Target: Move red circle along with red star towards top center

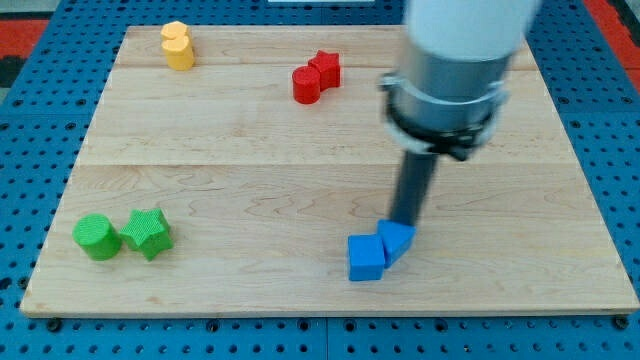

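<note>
A red circle [306, 84] and a red star [326, 68] sit touching each other near the view's top centre, the star up and to the right of the circle. My tip [403, 222] is far below and to the right of them, touching the top of a small blue block [396, 240] near the view's bottom. The dark rod rises from there into the grey and white arm [450, 70], which covers the board's upper right part.
A blue cube [366, 258] touches the small blue block's left side. A yellow block [178, 45] stands at the top left. A green circle [96, 237] and a green star [147, 233] lie at the bottom left. The wooden board [250, 170] lies on a blue pegboard.
</note>
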Tool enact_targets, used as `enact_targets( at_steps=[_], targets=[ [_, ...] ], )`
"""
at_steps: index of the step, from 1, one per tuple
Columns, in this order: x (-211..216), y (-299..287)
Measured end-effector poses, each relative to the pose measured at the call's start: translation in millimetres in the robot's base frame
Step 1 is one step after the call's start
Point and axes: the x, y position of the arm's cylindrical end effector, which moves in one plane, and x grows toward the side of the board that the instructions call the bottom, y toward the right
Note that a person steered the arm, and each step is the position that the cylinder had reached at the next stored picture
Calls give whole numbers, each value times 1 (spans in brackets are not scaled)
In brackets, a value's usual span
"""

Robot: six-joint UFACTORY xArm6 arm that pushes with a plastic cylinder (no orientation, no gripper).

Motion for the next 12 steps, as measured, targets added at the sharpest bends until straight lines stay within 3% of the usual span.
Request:
enact_targets(
  at_steps=[2,4,7,12],
  targets=[
    [-8,-14],
    [-67,23],
    [-78,-61],
    [-95,-92]
  ],
)
